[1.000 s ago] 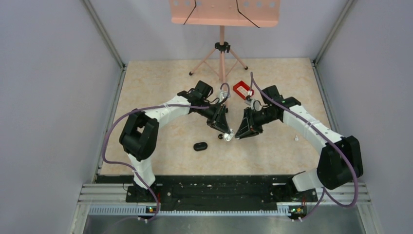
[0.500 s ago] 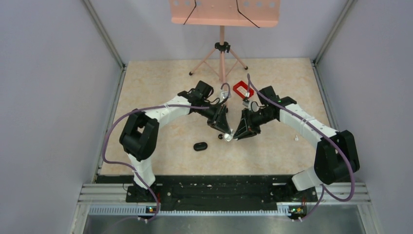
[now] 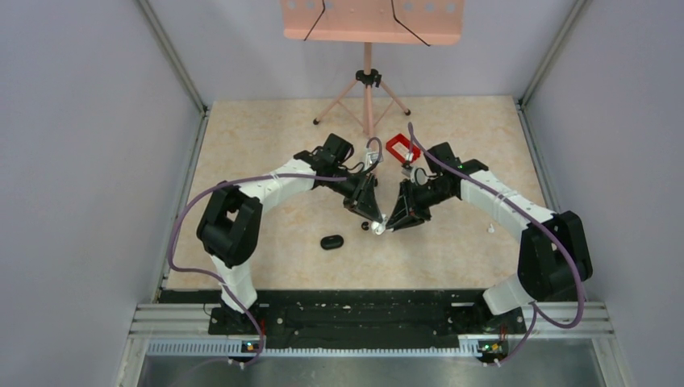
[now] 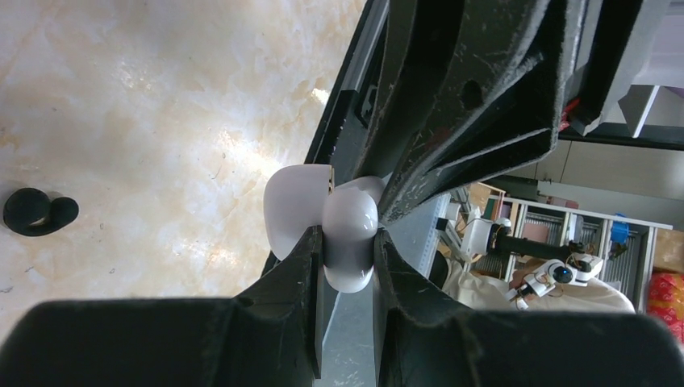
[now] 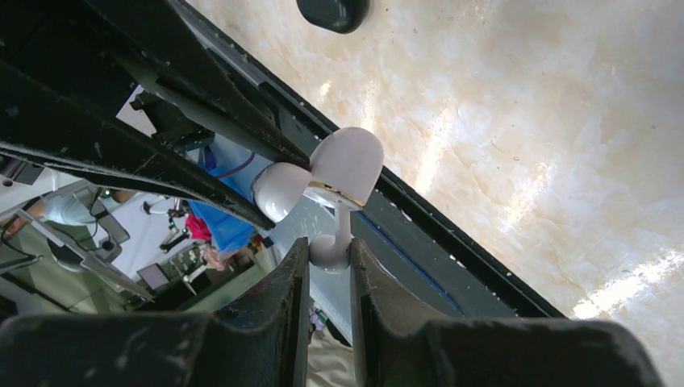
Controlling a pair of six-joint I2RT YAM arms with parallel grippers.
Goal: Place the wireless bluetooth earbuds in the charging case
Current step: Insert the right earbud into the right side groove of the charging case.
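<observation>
Insertion step, I'd say. Left gripper [image 4: 347, 236] is clamped on the open white charging case [image 4: 349, 211]. Right gripper [image 5: 329, 251] pinches the white earbud [image 5: 343, 224] by its lower end, upper end at the case mouth. Next: fine alignment, gentle push, then release. Black oval object [image 3: 331, 241] sits on the table, well apart.

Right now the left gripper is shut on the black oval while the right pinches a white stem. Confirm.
Wrong: the left gripper is shut on a white hinged case, per the left wrist view. The black oval lies on the table; the rest stands.
</observation>
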